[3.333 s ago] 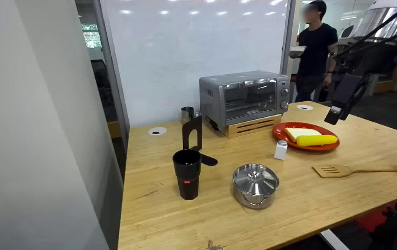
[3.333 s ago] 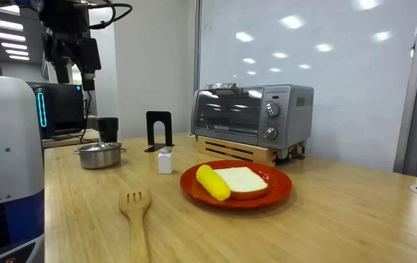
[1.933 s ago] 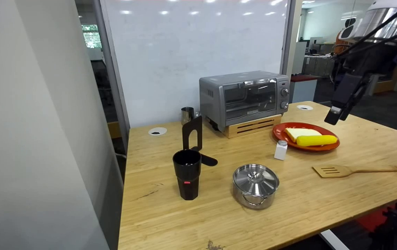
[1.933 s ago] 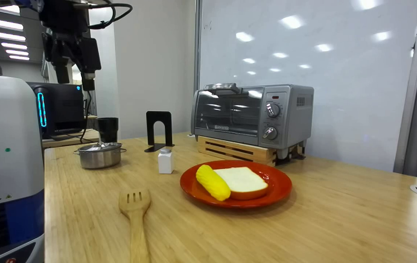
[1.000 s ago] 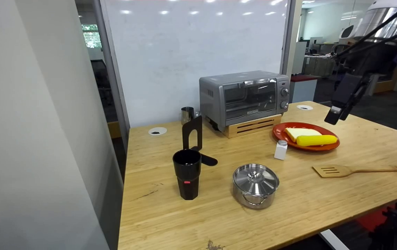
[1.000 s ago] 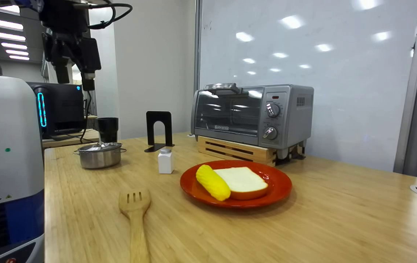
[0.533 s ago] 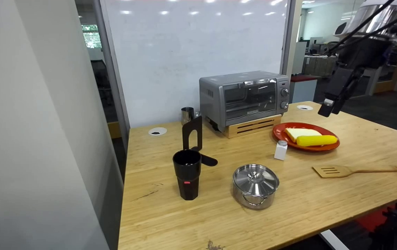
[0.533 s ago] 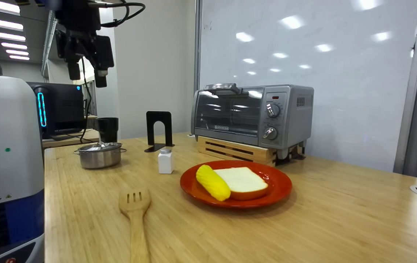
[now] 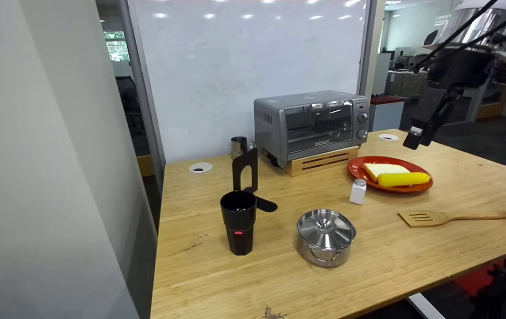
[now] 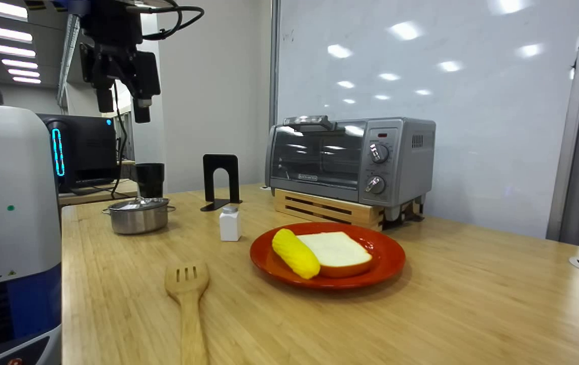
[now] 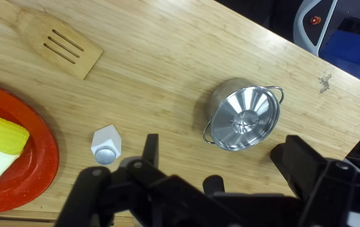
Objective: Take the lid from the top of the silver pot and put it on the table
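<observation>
Silver and shiny, the small round metal lid (image 9: pixel 326 235) with a knob in its middle sits on top of the small, low, round steel pot (image 10: pixel 139 220). They stand together on the big, light wooden table (image 9: pixel 235 283). High above the table hangs the black two-fingered gripper (image 10: pixel 123 107), well apart from the lid. Its dark fingers (image 11: pixel 299 154) are spread wide. In the wrist view, the lid shows between their tips and a bit above.

Near the pot stands the tall, shiny black cup (image 9: pixel 239 226) (the pot is much shorter). Just behind the cup, in an exterior view, is the black bookend (image 9: pixel 247 157) with an arch cut out of it. Between the pot and the round red plate (image 10: pixel 391 258) stands the little white shaker (image 10: pixel 230 226) with a grey top. On the plate, a slice of white bread (image 10: pixel 337 249) and a yellow ear of corn (image 10: pixel 295 253) lie side by side. The flat wooden spatula (image 9: pixel 430 218) with slots lies near the plate. The boxy grey toaster oven (image 10: pixel 320 162) sits up on a slatted wooden stand (image 10: pixel 322 205).
</observation>
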`<act>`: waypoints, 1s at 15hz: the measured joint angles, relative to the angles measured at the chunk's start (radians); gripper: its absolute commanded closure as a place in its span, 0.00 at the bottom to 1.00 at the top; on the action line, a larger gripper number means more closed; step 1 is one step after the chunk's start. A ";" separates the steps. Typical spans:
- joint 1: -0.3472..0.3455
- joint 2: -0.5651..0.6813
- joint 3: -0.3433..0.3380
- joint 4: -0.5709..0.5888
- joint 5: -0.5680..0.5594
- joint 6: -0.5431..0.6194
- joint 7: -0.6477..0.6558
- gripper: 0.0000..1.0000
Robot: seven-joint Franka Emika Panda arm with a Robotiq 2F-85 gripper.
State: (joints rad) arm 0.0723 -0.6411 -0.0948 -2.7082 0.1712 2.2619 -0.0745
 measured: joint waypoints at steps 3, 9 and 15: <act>0.001 -0.001 -0.001 0.012 0.000 -0.037 -0.031 0.00; 0.009 0.062 -0.008 0.166 -0.011 -0.233 -0.157 0.00; 0.044 0.260 -0.008 0.322 -0.040 -0.298 -0.386 0.00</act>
State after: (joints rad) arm 0.1160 -0.3814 -0.1026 -2.3857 0.1317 1.9642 -0.4600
